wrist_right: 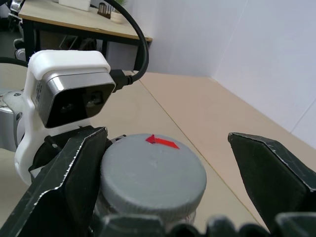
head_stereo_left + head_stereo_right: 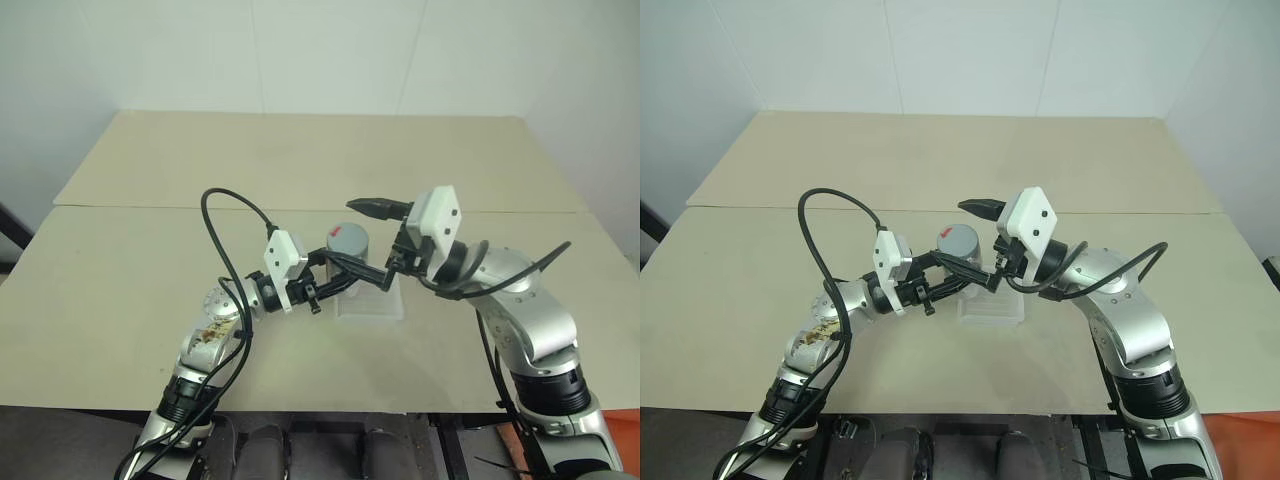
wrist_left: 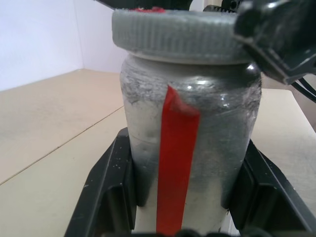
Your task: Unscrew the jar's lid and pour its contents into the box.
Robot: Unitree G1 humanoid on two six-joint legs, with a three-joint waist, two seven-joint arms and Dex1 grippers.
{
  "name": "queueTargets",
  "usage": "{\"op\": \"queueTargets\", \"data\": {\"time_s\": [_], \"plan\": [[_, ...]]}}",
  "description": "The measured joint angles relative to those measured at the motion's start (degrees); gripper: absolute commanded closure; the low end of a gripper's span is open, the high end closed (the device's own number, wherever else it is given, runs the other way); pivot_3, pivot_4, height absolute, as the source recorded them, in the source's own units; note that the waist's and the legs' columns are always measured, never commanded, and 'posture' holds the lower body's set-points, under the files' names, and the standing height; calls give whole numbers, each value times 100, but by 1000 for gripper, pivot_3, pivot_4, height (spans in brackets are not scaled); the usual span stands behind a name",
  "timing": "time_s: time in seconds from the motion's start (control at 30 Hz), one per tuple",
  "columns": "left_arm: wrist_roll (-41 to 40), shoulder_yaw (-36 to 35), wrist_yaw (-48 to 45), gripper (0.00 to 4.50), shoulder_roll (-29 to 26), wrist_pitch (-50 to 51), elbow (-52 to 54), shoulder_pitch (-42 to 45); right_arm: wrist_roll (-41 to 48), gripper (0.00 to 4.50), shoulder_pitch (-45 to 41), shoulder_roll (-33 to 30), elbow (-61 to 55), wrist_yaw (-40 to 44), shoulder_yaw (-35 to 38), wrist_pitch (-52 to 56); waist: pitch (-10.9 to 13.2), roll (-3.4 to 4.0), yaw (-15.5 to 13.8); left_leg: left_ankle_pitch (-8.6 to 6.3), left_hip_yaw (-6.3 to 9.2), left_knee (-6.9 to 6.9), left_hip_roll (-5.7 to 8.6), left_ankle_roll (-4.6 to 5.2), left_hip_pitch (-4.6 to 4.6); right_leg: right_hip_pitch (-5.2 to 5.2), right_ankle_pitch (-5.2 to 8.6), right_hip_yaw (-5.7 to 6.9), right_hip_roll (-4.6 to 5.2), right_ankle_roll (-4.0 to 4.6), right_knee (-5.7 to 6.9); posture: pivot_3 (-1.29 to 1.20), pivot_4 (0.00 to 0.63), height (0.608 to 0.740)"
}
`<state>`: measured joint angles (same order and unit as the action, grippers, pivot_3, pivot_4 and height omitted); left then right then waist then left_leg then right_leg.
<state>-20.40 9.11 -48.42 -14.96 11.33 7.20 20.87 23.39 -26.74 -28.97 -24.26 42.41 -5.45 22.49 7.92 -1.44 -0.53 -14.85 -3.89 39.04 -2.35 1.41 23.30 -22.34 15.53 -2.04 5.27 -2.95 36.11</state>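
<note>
You're looking down on a pale beige table point(image 2: 120, 290) made of 2 boards, with a seam running across it just behind the arms. White walls point(image 2: 330, 50) close in behind and on your right, meeting at a corner past the table's far edge. In the right wrist view there's a second table point(image 1: 74, 22) farther back in the room, dark-legged, with small items on top too far off to make out.

Now the action. Your left gripper point(image 2: 345, 272) is clamped on the jar point(image 3: 190, 138), holding it upright above the table: in the left wrist view its 2 black fingers point(image 3: 111, 192) press both sides of the clear body, with the red stripe running down the glass between them. The grey lid point(image 1: 152, 174) is on the jar, its ribbed edge plain to see, a small red mark on top.

Your right gripper point(image 1: 163, 182) sits at lid height with its fingers spread wide, 1 on either side of the lid. The one nearer the left wrist camera looks right up against the lid's edge, though you can't quite confirm contact; the other stands well apart from it. It isn't gripping yet.

The box point(image 2: 372, 303) rests on the table just below and beside the jar, under the 2 grippers, its translucent rim showing between the arms. The contents can't be made out through the cloudy glass.
</note>
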Motion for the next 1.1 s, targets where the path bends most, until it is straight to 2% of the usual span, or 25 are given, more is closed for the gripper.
{"op": "queueTargets", "data": {"time_s": [0.63,1.1], "plan": [[-2,-22,-108,2539,-59,-13,-80,47,277,22,497,-396,-266,242,449,-94,0,0,-4,0,0,0,0,0,0,1,0,0,0,0,-1,0,150,740],[5,-5,-203,2539,-64,-135,-80,46,970,22,228,-540,-487,287,571,577,0,0,-2,0,1,0,0,0,-1,1,0,0,0,0,-1,0,150,740]]}}
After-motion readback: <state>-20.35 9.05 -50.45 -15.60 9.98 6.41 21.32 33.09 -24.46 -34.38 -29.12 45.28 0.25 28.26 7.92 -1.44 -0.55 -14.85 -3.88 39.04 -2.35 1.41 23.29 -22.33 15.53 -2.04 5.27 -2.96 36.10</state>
